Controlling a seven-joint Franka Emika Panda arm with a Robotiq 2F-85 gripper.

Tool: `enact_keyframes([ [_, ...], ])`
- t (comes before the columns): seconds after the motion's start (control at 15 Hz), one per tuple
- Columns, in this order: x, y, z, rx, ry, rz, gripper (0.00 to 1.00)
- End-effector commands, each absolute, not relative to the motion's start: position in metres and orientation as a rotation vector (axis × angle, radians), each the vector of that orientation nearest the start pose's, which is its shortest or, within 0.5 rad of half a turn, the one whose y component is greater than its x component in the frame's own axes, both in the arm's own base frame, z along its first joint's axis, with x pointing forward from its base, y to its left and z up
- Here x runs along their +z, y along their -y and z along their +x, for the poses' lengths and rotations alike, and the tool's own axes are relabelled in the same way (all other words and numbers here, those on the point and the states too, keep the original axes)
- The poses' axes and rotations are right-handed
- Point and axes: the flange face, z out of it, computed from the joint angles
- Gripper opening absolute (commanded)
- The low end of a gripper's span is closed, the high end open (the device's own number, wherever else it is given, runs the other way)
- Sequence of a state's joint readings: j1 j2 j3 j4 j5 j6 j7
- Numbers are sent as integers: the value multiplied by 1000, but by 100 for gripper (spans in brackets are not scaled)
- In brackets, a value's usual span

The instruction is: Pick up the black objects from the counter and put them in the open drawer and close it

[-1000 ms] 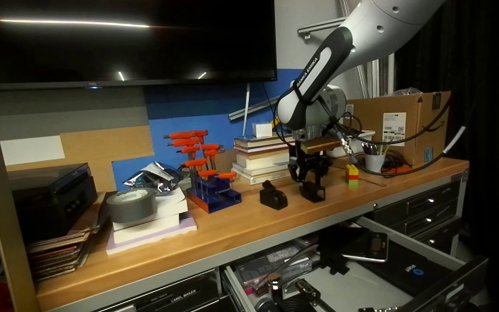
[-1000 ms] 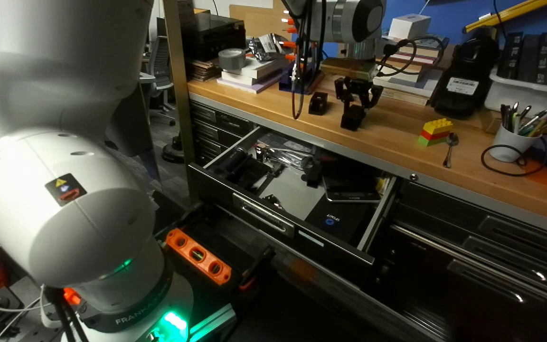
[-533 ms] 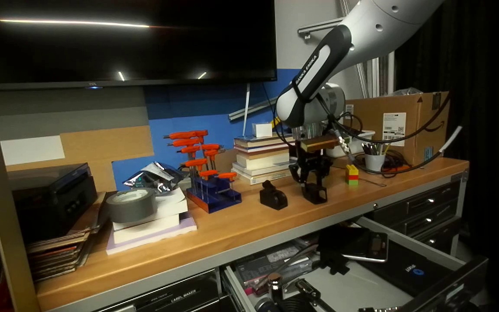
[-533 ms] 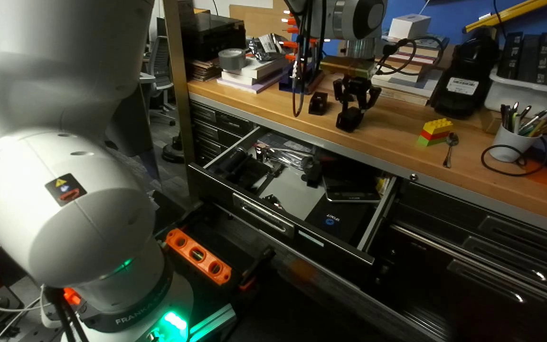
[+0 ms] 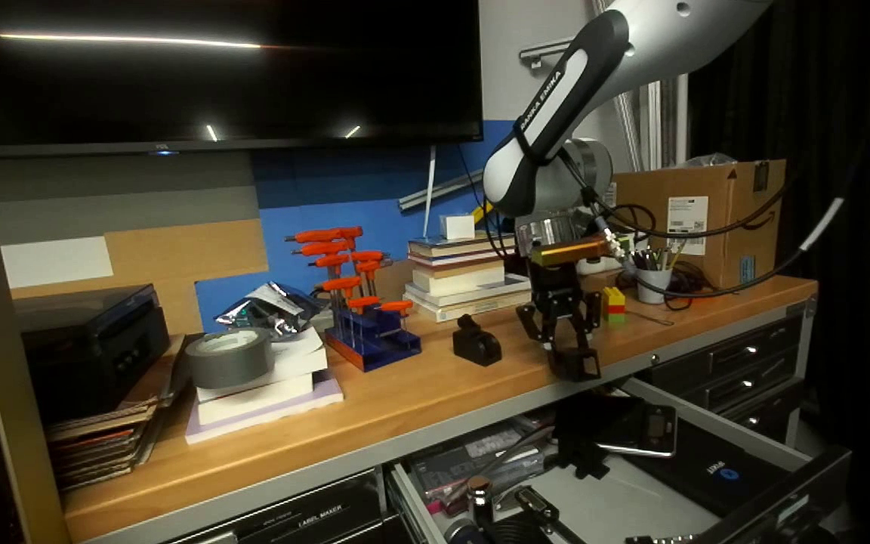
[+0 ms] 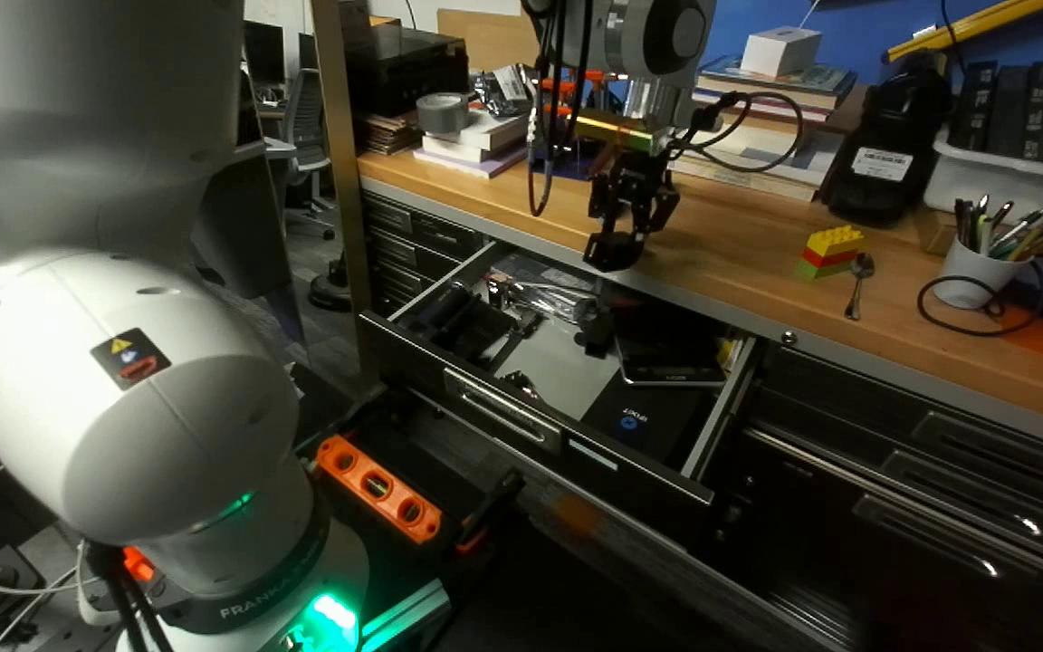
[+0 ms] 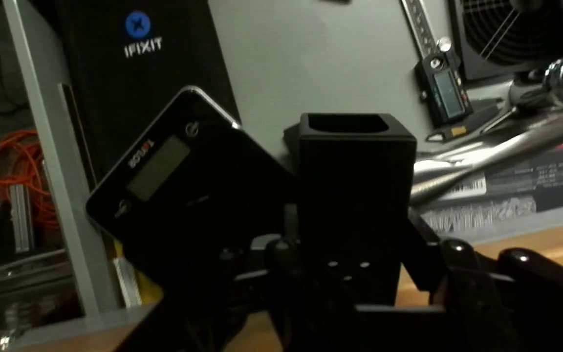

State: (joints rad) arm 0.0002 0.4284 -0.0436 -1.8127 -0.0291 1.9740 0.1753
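The gripper (image 5: 571, 349) is narrowed on the held block (image 7: 355, 195), clamping it from both sides. Blk, matte; in wrist view its hollow is at the 12 o'clock end, w/ gripper parts reaching it from abt 4 and 8. In both exterior views it shows against the front edge of the counter (image 5: 405, 404); can't tell how far past the edge it hangs, nor its exact ht.

The second block (image 5: 478, 345), also matte blk, sits on the counter at 9 o'clock from the gripper in an exterior view. From that block: tool stand (image 5: 373, 344) at 9, w/ orange-handled tools (image 5: 342, 285) in it; book stack (image 5: 456, 283) b/w 11 and 12, w/ a white box (image 5: 458, 227) on top. Farther along at 9, a grey tape roll (image 5: 231, 366) rests on a low pile of books & papers (image 5: 284, 391).

The drawer (image 6: 653, 486) is pulled out, at approx 7 o'clock from the gripper in an exterior view. Contents in wrist view, clocked from the held block: scale (image 7: 203, 171) at 9, overlapping the IFIXIT case (image 7: 154, 73) at 10; calipers (image 7: 443, 90) at 1.

Also on the counter in an exterior view: toy bricks (image 6: 829, 256), yellow/red/green, at 3 o'clock from the gripper; spoon (image 6: 858, 281) just beside them at abt 4; pen cup (image 6: 979, 263) at 3 from the spoon
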Motion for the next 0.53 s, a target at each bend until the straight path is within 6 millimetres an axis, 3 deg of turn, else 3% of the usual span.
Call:
enact_keyframes([
  [0.0,279,14,565,510,-403,-3097,27],
  [0.2,259,14,539,528,-480,-3066,27],
  [0.47,232,28,530,479,-522,-3048,27],
])
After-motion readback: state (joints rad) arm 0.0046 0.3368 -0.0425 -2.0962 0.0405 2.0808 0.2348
